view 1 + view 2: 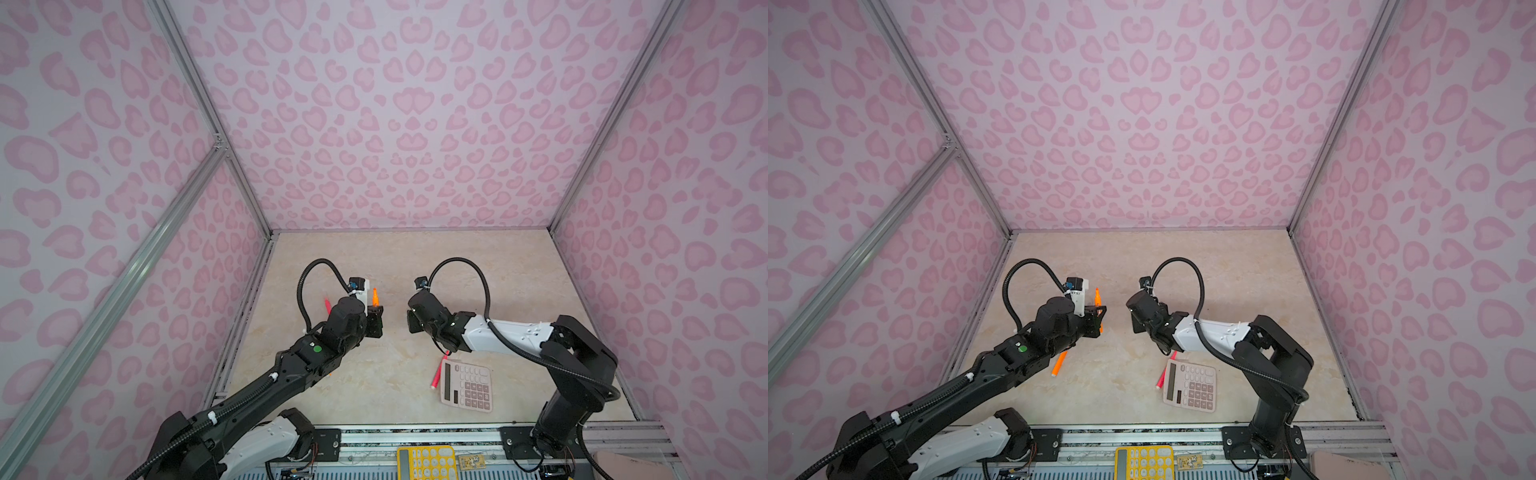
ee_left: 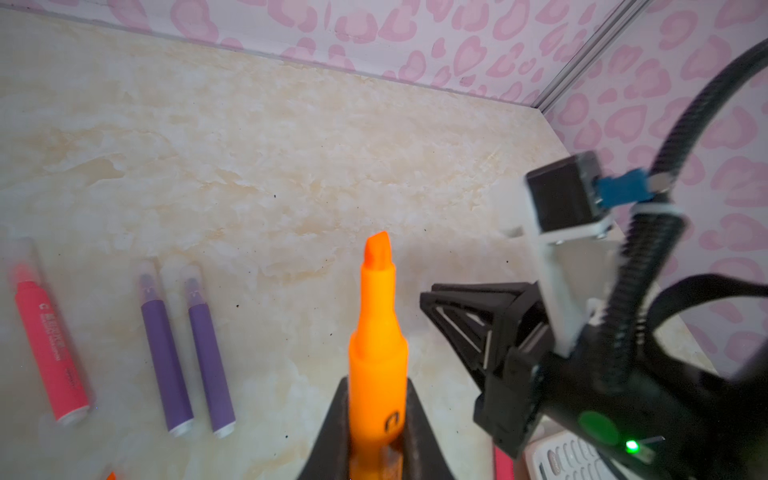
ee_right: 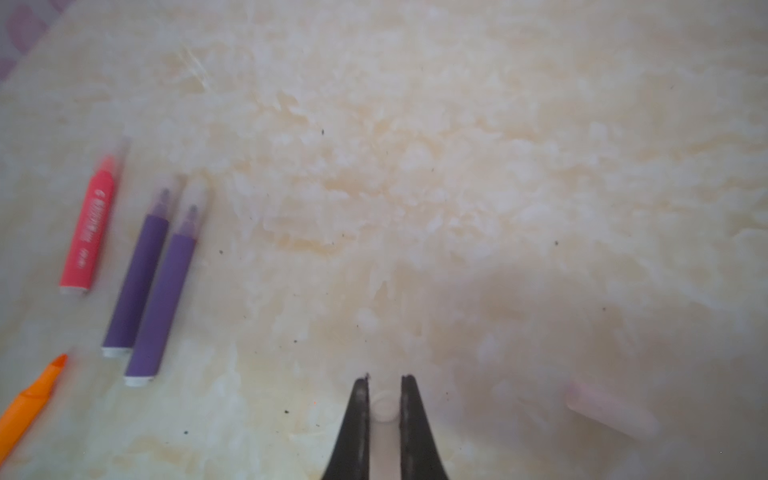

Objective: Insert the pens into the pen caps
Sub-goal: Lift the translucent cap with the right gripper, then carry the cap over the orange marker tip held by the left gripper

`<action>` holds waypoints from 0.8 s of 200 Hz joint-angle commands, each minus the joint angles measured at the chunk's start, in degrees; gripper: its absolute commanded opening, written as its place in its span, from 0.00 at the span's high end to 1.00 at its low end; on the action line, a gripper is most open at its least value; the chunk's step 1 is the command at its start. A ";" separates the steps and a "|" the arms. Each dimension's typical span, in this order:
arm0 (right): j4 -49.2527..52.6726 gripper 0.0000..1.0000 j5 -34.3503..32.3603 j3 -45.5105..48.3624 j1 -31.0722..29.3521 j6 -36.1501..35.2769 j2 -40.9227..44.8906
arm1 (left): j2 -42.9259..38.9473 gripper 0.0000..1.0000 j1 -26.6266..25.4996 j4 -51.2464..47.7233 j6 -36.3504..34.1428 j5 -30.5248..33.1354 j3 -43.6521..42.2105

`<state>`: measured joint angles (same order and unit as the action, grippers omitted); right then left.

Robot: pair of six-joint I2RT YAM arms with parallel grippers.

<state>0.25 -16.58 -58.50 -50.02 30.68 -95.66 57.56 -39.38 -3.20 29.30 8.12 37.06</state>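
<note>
The left end effector point(image 2: 376, 388) is clamped on an orange pen point(image 2: 376, 316) that stands tip-up. At its 3 o'clock in a top view, the right end effector point(image 1: 411, 322) — fingers drawn narrow — pinches a small clear cap point(image 3: 383, 409). Two purple pens point(image 3: 153, 282) and a pink-red pen point(image 3: 89, 232) lie near each other on the surface point(image 3: 457, 166) — another pink-red pen point(image 1: 436, 374) lies just beside the 9 o'clock edge of a calculator point(image 1: 467, 386).
</note>
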 commanded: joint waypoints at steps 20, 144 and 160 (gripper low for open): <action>-0.73 1.00 -3.15 -3.49 1.80 1.93 6.09 | -3.70 0.97 0.02 5.82 1.03 -2.74 -2.46; -33.73 1.00 8.79 21.85 8.16 11.90 26.07 | 11.37 0.97 -1.58 18.58 -3.84 -32.53 1.36; -33.50 1.00 11.45 21.60 8.36 11.82 26.74 | 13.31 0.97 -1.67 19.04 -3.43 -33.76 1.80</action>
<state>-30.06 -10.26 -37.06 -42.02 41.47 -69.71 68.64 -40.99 12.05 26.81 -20.88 37.80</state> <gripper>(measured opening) 0.078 0.171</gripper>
